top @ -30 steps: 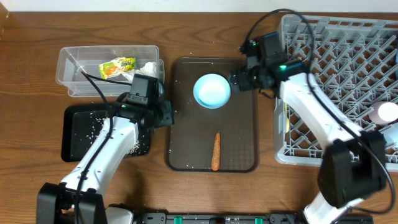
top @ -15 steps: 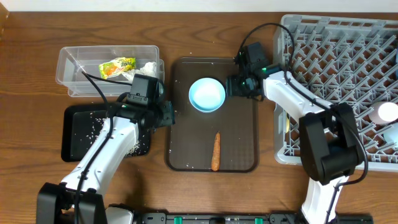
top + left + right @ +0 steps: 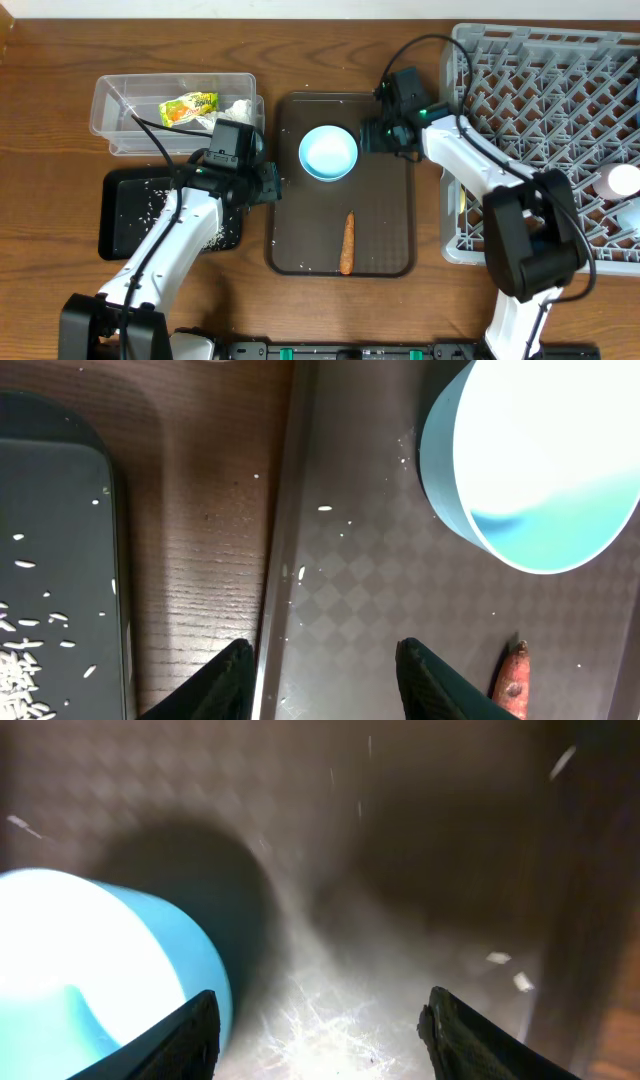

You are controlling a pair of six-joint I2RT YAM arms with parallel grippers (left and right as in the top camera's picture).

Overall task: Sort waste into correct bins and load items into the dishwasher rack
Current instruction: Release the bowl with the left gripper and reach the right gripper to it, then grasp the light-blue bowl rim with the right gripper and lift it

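A light blue cup [image 3: 328, 153] stands on the dark brown serving tray [image 3: 300, 230], open side up. My right gripper [image 3: 374, 135] is open just right of the cup. In the right wrist view its left finger is against the cup's wall [image 3: 90, 960] and nothing lies between the fingers [image 3: 320, 1030]. An orange carrot stick [image 3: 347, 243] lies on the tray's near part. My left gripper [image 3: 268, 185] is open and empty, straddling the tray's left rim [image 3: 325, 680]. The left wrist view shows the cup [image 3: 540, 460] and the carrot tip [image 3: 510, 682].
The clear tub [image 3: 120, 100] at back left holds the yellow-green wrapper [image 3: 190, 108] and white tissue [image 3: 238, 107]. The black tray [image 3: 125, 215] holds rice grains [image 3: 20, 670]. The grey rack [image 3: 560, 100] fills the right side, with a whitish round item [image 3: 622, 181] in it.
The light blue cup has slid a little left and nearer on the brown tray, with my right gripper following beside it. The left arm has not moved.
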